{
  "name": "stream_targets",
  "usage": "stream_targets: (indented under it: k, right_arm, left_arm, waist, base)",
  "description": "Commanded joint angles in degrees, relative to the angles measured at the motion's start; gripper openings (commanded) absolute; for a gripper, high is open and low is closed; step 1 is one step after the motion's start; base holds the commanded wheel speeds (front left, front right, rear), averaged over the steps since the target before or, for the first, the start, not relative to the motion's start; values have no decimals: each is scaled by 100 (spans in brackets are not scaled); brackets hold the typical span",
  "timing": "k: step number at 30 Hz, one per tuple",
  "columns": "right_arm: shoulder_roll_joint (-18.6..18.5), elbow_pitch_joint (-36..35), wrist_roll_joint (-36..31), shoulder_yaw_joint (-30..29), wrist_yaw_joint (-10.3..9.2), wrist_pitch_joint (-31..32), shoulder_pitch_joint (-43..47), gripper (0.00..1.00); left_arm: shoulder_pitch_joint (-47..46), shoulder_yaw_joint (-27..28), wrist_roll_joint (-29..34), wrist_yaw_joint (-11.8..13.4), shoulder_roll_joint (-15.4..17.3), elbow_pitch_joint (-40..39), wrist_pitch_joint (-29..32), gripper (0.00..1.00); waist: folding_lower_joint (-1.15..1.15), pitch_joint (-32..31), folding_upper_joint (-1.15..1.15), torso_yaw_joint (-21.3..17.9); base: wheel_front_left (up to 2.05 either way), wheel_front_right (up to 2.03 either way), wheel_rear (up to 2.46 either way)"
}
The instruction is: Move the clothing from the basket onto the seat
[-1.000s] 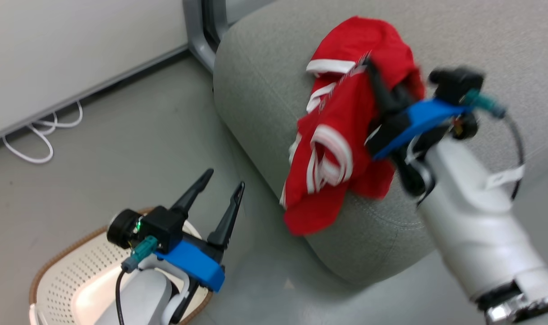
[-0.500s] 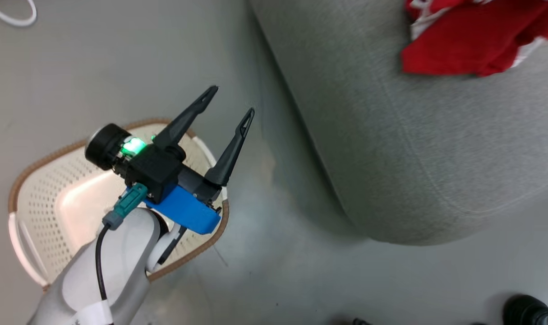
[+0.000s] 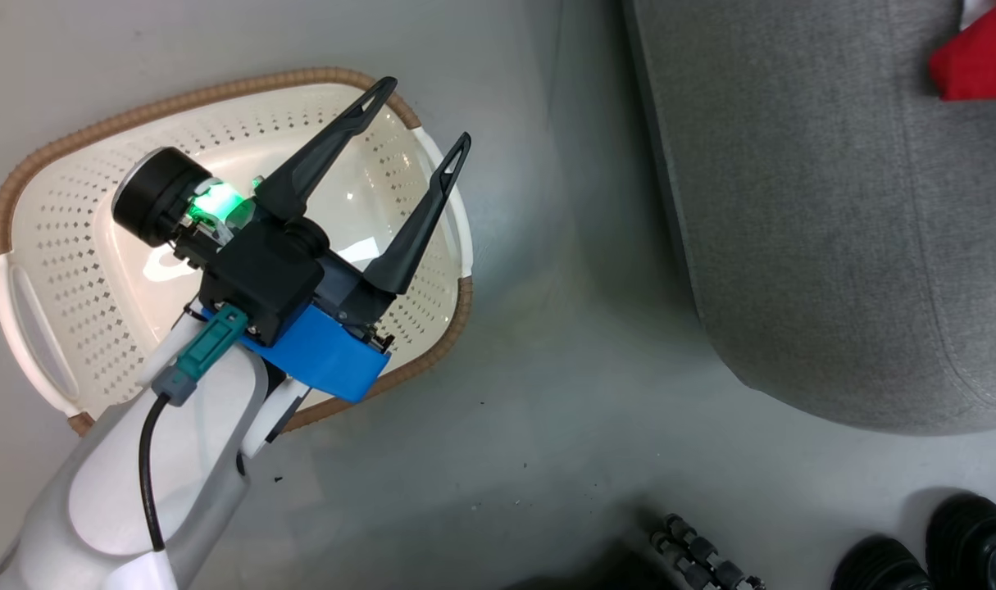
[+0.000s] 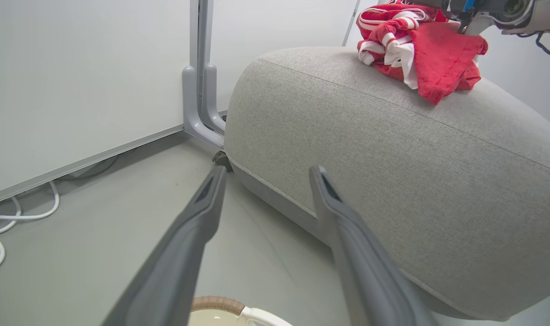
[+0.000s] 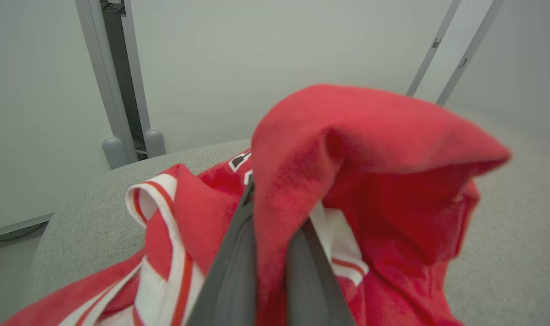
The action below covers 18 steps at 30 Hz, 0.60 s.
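The cream basket [image 3: 63, 270] with a brown rim stands on the floor at the left, and no clothing lies in it. My left gripper [image 3: 424, 111] hangs open above its right half, holding nothing. The left wrist view looks past the same open left gripper [image 4: 269, 171] at the grey seat [image 4: 392, 158]. Red clothing [image 4: 419, 50] with white stripes is bunched on top of the seat. My right gripper [image 4: 471, 20] holds its upper edge. In the right wrist view the right gripper [image 5: 275, 217] is shut on a lifted fold of the clothing [image 5: 370, 158] above the seat [image 5: 505, 253].
The seat [image 3: 834, 205] fills the right of the head view, with a corner of clothing [image 3: 977, 70] at its top. A person's black shoes [image 3: 957, 541] and a dark ridged object [image 3: 694, 549] sit at the bottom right. White cables [image 4: 21, 213] and a grey post [image 4: 202, 90] stand by the wall.
The head camera has swung down and left, so the basket now shows whole and the right arm has left that view. My left gripper stays open over the basket.
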Motion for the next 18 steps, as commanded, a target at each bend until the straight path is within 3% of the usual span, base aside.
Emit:
stream_targets:
  k: [1, 2, 3, 4, 5, 6, 18]
  right_arm:
    - [10, 30, -69, -36, 1, -37, 92, 0]
    - [52, 70, -119, -51, 1, -57, 104, 0]
    - [97, 103, -157, -41, 1, -78, 112, 16]
    - [129, 131, -213, -25, 1, -88, 117, 42]
    - [147, 157, -276, 0, 1, -95, 122, 91]
    - [180, 189, -304, 11, 1, -106, 126, 100]
    - [219, 233, -570, 220, 1, -131, 356, 100]
  left_arm:
    - [-100, 25, 39, 44, 41, -50, 19, 100]
    - [-97, 19, 42, 50, 48, -67, 17, 100]
    - [-84, 7, 31, 53, 48, -70, 22, 100]
    - [-62, 2, 25, 53, 56, -64, 22, 100]
    - [-37, -4, 16, 59, 62, -48, 21, 100]
    - [-15, -15, 3, 64, 60, -29, 17, 100]
    - [53, -114, -135, 61, -138, 329, -171, 100]
  waist:
    - [-2, 79, 0, 39]
    - [-2, 81, 0, 32]
    - [-2, 73, 0, 26]
    - [-2, 56, 0, 17]
    - [-2, 34, 0, 10]
    - [-2, 7, 0, 9]
    - [-2, -490, 0, 162]
  base:
    - [0, 0, 0]
    - [0, 0, 0]
    - [0, 0, 0]
    - [0, 0, 0]
    - [0, 0, 0]
    - [0, 0, 0]
    - [0, 0, 0]
